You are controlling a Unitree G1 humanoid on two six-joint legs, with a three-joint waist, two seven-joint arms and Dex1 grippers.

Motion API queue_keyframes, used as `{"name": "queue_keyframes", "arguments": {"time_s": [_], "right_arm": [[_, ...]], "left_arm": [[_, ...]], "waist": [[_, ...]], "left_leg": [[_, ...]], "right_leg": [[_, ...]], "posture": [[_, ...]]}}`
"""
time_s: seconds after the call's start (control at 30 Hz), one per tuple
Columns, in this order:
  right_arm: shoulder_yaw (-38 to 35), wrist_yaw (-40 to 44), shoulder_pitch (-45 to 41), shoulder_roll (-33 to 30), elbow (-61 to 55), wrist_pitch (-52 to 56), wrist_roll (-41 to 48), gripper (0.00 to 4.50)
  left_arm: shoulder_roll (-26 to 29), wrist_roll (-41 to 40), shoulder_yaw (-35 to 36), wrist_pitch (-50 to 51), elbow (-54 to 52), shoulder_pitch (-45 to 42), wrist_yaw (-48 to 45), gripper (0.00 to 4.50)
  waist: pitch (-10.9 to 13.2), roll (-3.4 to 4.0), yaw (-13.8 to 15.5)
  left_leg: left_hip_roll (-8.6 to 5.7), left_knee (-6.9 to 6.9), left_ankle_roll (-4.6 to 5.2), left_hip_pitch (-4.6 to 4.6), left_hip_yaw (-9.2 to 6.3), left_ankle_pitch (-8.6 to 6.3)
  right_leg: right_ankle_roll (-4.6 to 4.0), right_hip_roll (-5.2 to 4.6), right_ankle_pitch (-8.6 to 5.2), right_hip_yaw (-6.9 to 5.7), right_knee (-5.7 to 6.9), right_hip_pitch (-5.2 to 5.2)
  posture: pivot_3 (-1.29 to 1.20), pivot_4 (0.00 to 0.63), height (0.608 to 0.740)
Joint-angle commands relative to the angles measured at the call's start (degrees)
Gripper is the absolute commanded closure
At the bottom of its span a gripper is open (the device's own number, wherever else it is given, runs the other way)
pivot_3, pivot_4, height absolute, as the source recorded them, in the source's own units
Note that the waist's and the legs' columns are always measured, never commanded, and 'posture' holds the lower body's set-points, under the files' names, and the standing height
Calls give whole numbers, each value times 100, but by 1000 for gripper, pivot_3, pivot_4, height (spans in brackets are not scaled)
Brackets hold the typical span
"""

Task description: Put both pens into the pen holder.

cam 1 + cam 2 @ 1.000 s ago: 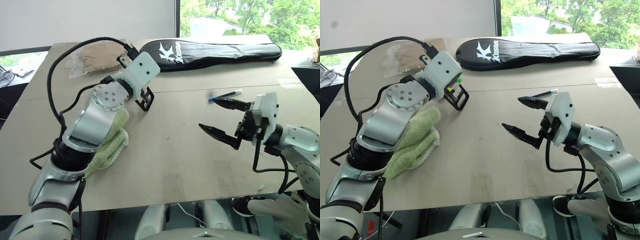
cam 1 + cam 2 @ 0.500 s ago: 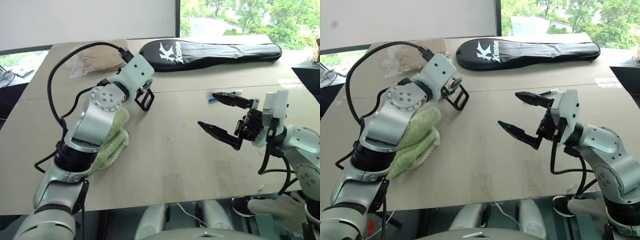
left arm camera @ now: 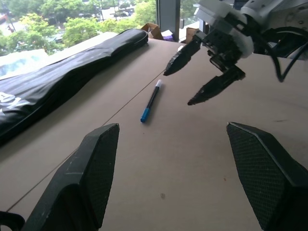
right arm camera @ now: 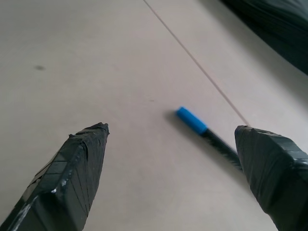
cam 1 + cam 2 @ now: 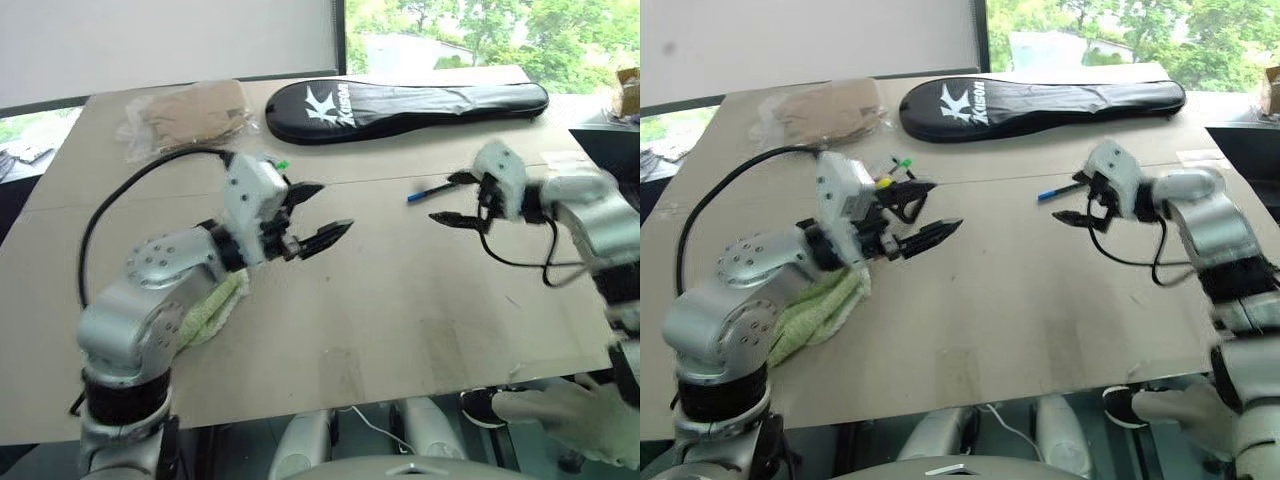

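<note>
We are reaching for the second pen. Our right gripper (image 5: 452, 197), fingers spread wide, hovers just beside the blue-ended pen (image 5: 428, 190), which lies on the bench (image 5: 400, 300) right of frame centre. Our left gripper (image 5: 318, 214) is empty, fingers apart, near the pen holder (image 5: 890, 185), left of centre. Next we should straddle the pen, then close.

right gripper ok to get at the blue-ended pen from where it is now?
Probably yes. The right gripper is open just beside the pen, which lies flat on bare table with nothing touching it. The left gripper is well off to the side.
</note>
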Motion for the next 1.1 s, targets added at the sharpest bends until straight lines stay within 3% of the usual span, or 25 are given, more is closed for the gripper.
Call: {"name": "queue_keyframes", "arguments": {"time_s": [0.03,0.17,0.4,0.53,0.7,0.77,0.87,1.1], "right_arm": [[361,-19,-1143,497,2186,-1265,-940,0],[605,-649,-1926,1081,3763,-1540,-1741,0],[723,-597,-2179,1277,4407,-906,-2553,0],[562,-835,-2195,1321,4437,-836,-2690,1261],[247,-789,-2191,1382,4412,-1043,-2662,3750],[6,-689,-2224,1408,4376,-1198,-2518,4446],[-505,-352,-2301,1385,4329,-1275,-2146,4446],[-1866,-1427,-2274,1546,4305,-439,-1223,1340]], "left_arm": [[109,-400,297,95,-442,388,104,808],[66,-619,287,121,-734,583,517,808],[156,-898,451,125,-1184,927,1099,808],[163,-1053,517,103,-1343,1125,1361,770],[169,-1183,527,91,-1469,1184,1753,770],[170,-1273,531,114,-1509,1160,1935,770],[196,-1427,473,172,-1569,1093,2185,770],[255,-1608,287,170,-1454,907,2523,770]], "waist": [[0,0,-7],[0,-2,51],[0,3,49],[-1,6,27],[-1,6,18],[-1,6,11],[-1,6,5],[-1,6,13]], "left_leg": [[-1,-1,0,0,2,0],[0,-1,-2,-14,-24,0],[-13,3,-3,-21,-35,1],[-9,0,-9,-13,-34,4],[-10,2,-9,-14,-27,4],[-10,1,-9,-14,-27,4],[-9,1,-9,-12,-21,4],[-9,1,-9,-12,-20,4]], "right_leg": [[0,-2,0,1,-2,0],[0,-6,0,-6,-9,-5],[0,-18,0,-14,-8,-6],[-1,-14,0,-11,-1,-4],[-1,-14,0,-4,0,-5],[-1,-13,0,-4,1,-5],[-1,-12,0,2,2,-5],[-1,-11,0,1,3,-5]], "posture": [[0,150,740],[0,150,740],[0,150,740],[0,150,740],[0,150,740],[0,150,740],[0,150,740],[0,150,740]]}}
